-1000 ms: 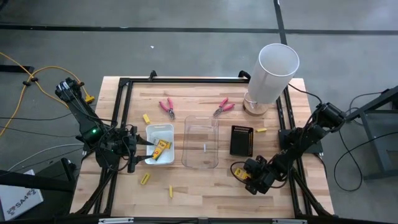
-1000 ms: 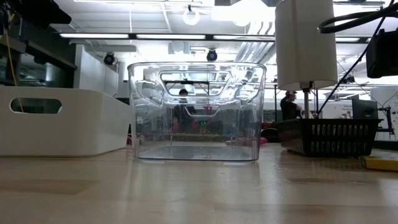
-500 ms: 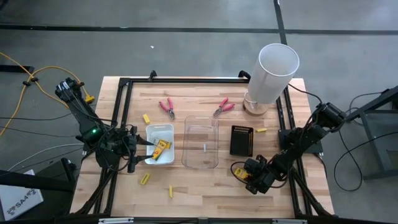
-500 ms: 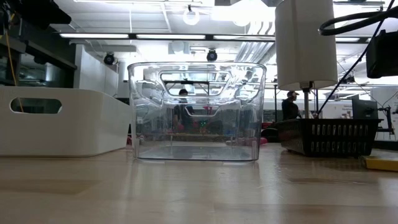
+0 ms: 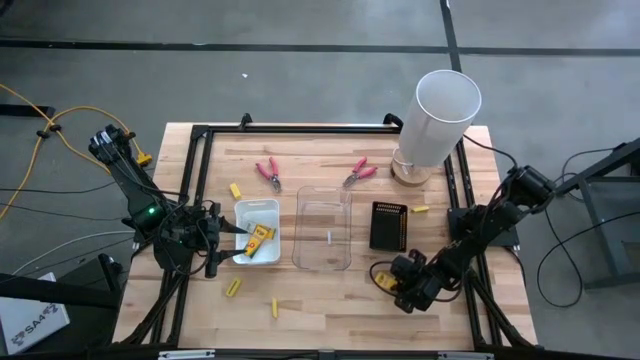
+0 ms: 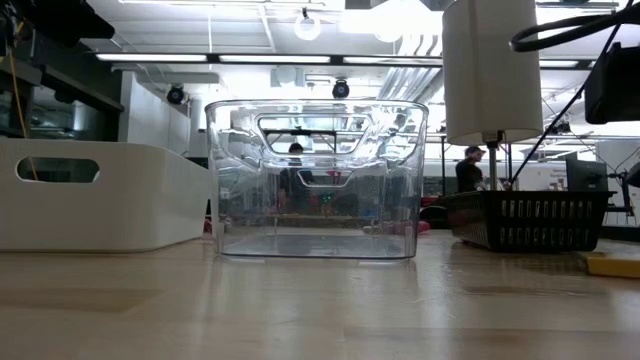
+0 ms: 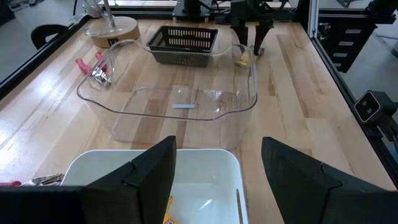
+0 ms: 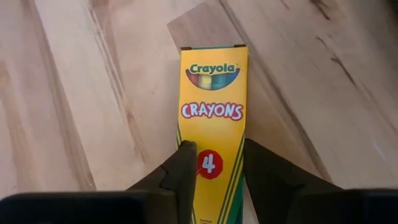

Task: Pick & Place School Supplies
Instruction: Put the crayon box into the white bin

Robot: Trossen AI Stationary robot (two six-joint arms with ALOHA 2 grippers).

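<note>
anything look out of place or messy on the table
Nothing is damaged or spilled. The supplies are just scattered: yellow pieces lie loose on the table near the white tray, and two pliers lie apart. The clear tray holds only one small item. The right gripper straddles a crayon box.

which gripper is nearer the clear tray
Left. The left gripper sits over the white tray right beside the clear tray; the right gripper is farther off, at a crayon box.
</note>
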